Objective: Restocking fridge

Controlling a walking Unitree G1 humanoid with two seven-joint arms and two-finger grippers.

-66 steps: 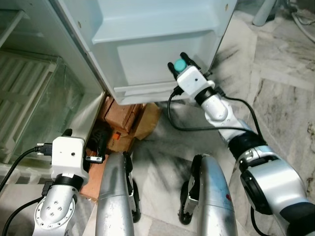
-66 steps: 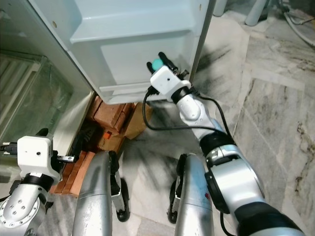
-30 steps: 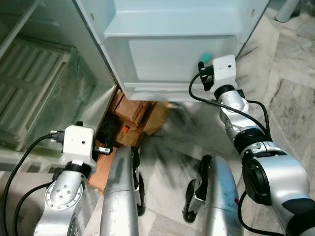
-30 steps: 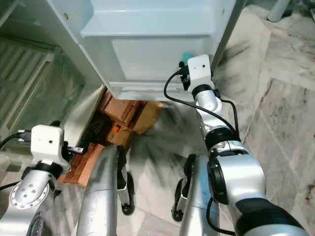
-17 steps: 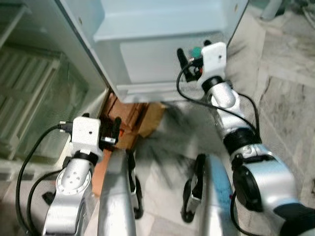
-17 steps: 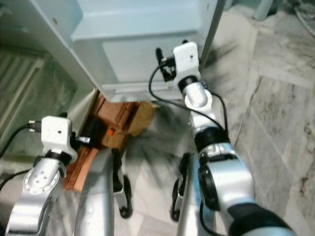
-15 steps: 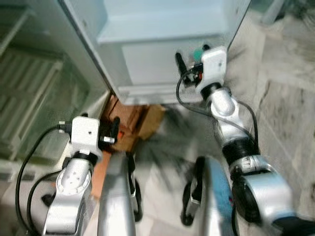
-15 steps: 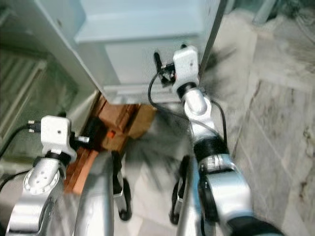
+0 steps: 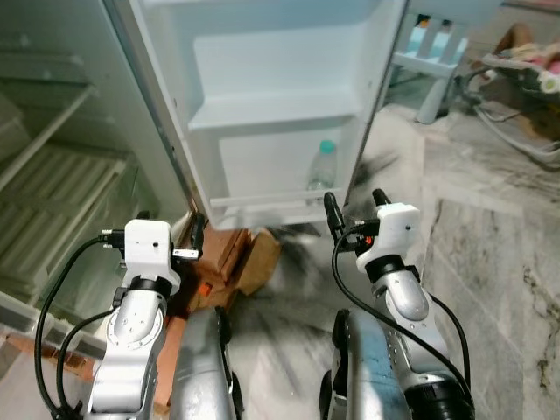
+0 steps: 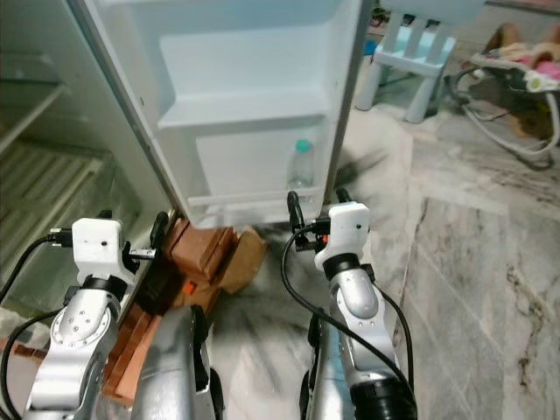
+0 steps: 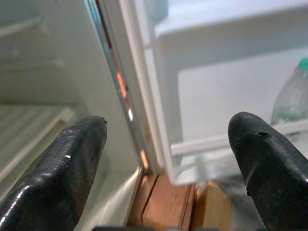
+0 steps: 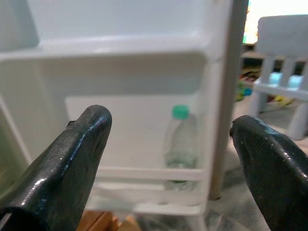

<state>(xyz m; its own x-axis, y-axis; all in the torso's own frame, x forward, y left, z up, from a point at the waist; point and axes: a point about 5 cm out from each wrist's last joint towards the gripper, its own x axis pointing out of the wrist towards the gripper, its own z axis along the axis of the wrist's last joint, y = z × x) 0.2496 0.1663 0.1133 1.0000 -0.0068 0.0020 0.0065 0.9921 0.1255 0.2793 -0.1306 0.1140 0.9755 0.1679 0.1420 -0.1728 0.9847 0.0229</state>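
Nearest to the robot, the right gripper [image 9: 353, 210] is released and holds nothing; its two black fingers stand wide apart, just below the fridge door [image 9: 289, 96]; a moment ago it carried the green-capped bottle up against this door, and now it has pulled back, low and away from the door. The left gripper [image 9: 168, 229] is also spread and empty, near the hinge side of the door, above the stacked bricks [image 9: 220, 254] that lie under the door's lower edge. Further away, the water bottle [image 9: 322, 168] stands upright in the bottom door shelf [image 9: 262, 199], at its end next to the door's outer edge, apart from both grippers. I judge this item is placed, and the arm is free for the next one. Beyond the door, a pale blue child's chair [image 9: 433, 59] stands on the marble floor [image 9: 490, 254].
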